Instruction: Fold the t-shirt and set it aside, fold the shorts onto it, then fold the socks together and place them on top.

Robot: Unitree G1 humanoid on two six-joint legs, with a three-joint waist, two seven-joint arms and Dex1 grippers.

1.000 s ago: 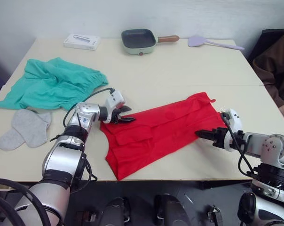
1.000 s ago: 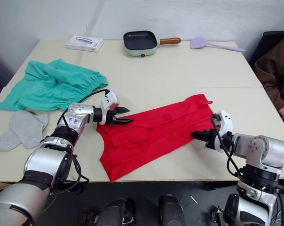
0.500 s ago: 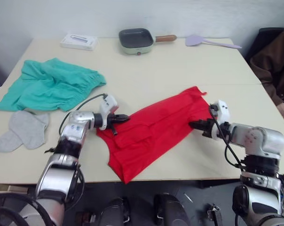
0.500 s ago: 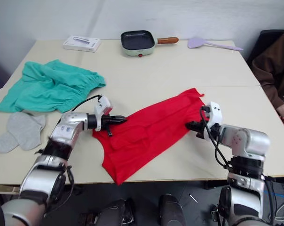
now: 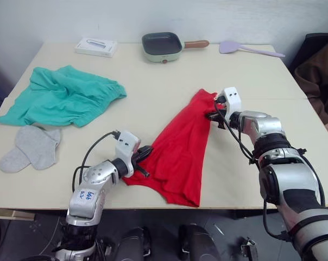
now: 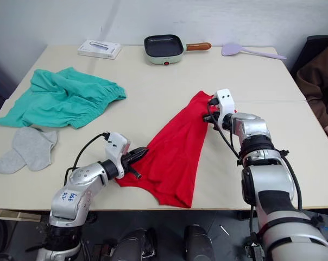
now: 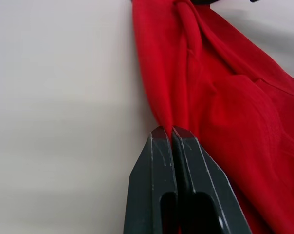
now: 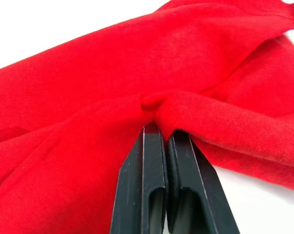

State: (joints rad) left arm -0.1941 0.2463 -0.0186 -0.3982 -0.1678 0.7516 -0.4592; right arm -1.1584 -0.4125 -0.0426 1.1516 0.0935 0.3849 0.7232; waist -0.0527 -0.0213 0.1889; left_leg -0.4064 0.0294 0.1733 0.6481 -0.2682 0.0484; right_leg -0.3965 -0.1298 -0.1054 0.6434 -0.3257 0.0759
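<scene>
Beige table (image 5: 169, 70) against a plain wall; person's brown sleeve (image 5: 319, 70) at the far right edge.

Left to right:
- socks (image 5: 29, 148): two grey ones overlapping at the left near edge, untouched.
- shorts (image 5: 61, 98): teal, bunched, just behind the socks, not yet folded.
- white box (image 5: 96, 47), small pan (image 5: 162, 45) and lilac spatula (image 5: 248, 49) along the back edge, out of the way.
- left gripper (image 5: 142, 159): fingers clamped tight on the t-shirt's near left edge; wrist view shows the cloth pinched right at the tips.
- t-shirt (image 5: 180, 147): red, mid-table, drawn into a long strip running from the near edge toward the centre.
- right gripper (image 5: 214, 115): fingers closed on a small ridge of red cloth at the far end of the strip.

Handling: thin, limp, light cloth. It won't hold shape, wrinkles and slides easily on the smooth top. Best held at edges or corners, as both grippers do now; a pinch this shallow could slip under tension, I'd guess.

Looks like the first fold is underway, everything else pending.
</scene>
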